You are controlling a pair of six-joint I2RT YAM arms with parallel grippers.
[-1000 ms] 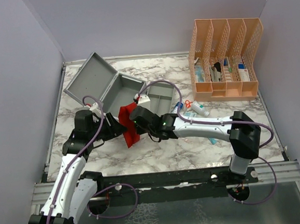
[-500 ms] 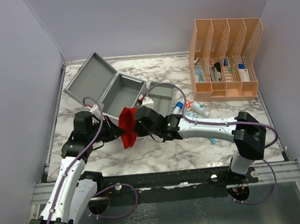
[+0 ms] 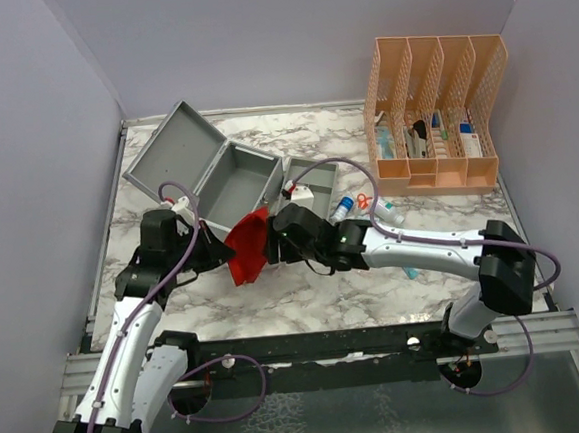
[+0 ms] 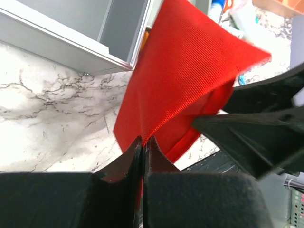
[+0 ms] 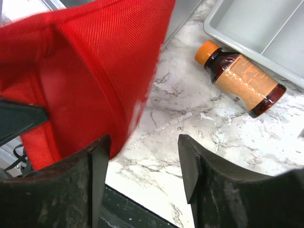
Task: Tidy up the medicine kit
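Flat red fabric pouch (image 3: 248,248): clenched in my left gripper (image 4: 143,139), hanging about as high as before; my right gripper (image 5: 142,140) spread, empty.

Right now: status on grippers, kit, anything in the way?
Left gripper shut on red pouch. Right gripper open beside it. Medicine kit lid open. Amber bottle lying near tray.

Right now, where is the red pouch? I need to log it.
In the top view the red pouch is left of centre, pinched by the left gripper, in front of the open case and beside the right gripper.
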